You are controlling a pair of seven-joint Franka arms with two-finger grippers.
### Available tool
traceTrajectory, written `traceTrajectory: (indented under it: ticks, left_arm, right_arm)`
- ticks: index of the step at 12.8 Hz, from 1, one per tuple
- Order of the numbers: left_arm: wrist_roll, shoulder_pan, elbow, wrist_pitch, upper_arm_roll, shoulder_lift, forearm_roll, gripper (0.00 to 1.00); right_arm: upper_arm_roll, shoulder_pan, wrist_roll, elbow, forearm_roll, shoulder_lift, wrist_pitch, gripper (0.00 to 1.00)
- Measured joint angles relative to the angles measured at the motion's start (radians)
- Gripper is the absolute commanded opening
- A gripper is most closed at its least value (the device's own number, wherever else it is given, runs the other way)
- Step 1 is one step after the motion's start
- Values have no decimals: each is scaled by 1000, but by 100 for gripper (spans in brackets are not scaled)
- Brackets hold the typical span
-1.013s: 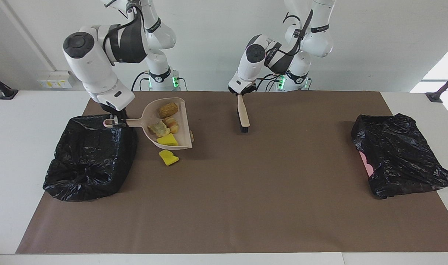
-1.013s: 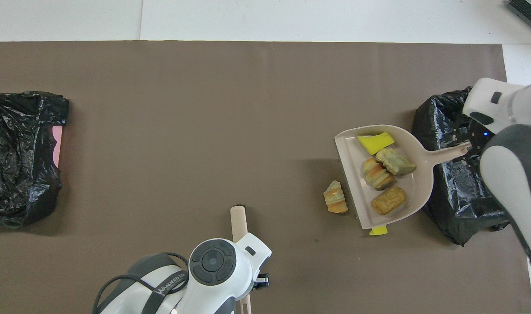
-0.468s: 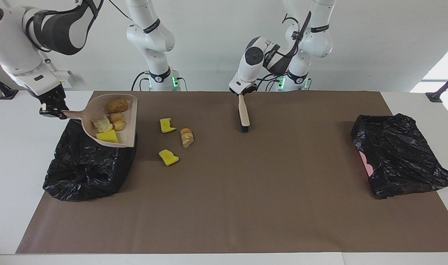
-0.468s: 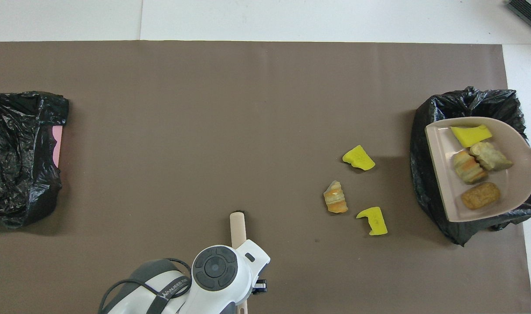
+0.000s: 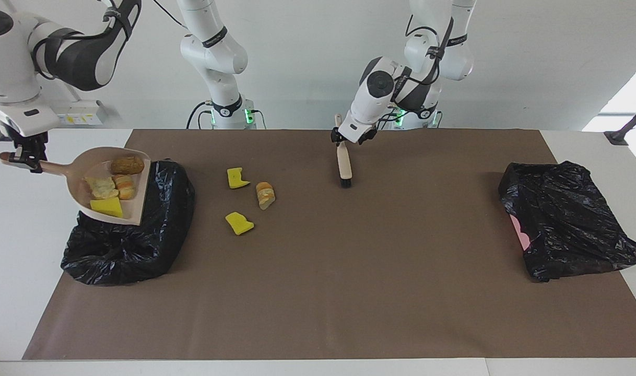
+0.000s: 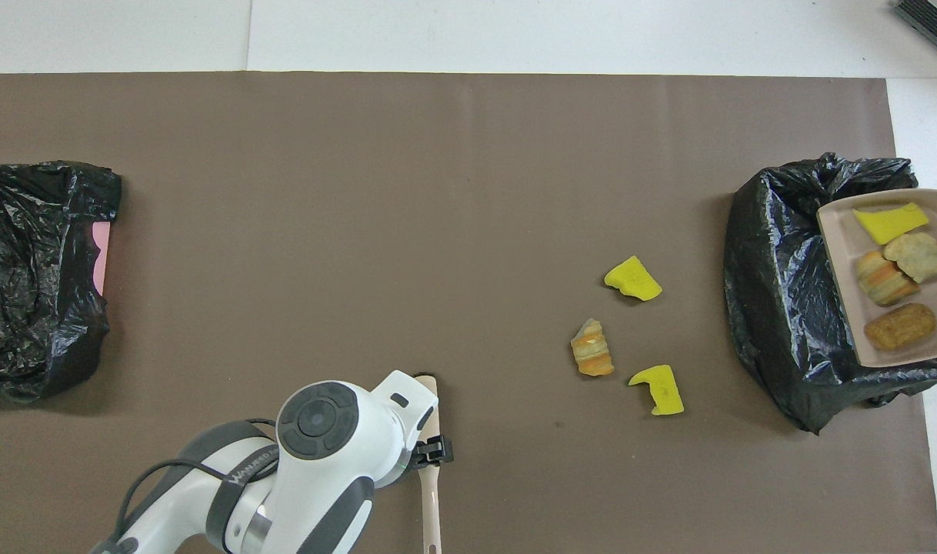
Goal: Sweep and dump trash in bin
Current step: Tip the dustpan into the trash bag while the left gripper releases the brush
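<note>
Right gripper clamps the handle of the beige plastic dustpan, held over the black-bagged bin. Four light foam and bread trash pieces ride in it and should slide out when it's tipped. Three loose pieces lie on the brown mat, 3 o'clock of the bin in the facing view. Left gripper is at the beige hand brush; can't tell if it grips.

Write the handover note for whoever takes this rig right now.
Right claw: shut on the dustpan handle, pan up over the edge of the bin at the right arm's end.
Left claw: at the brush handle; the brush head is on the mat. Grip unclear.
Done: four pieces are in the pan.
Left: tip the pan into the bin, then sweep up and dump the three pieces on the mat beside the bin.
</note>
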Motion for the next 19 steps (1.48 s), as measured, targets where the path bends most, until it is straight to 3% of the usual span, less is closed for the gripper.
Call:
traceTrajectory:
  ticks: [4,9,14,19]
  left_arm:
    - [12,206,99,-4,6,-1,113,100]
    - [242,464,139,-68,10,-16,160,100]
    - [474,651,186,-107,10,-17,206,100]
    - [610,743,375,-292,10,-19,274,100]
  right_arm:
    - [8,59,36,-90,-195,-32,58,0]
    - [10,134,115,-164,-338,-90,65,0]
    - [4,105,115,-180,-378,-97,106,0]
    - [1,-5,46,-171,-411,-99,203,0]
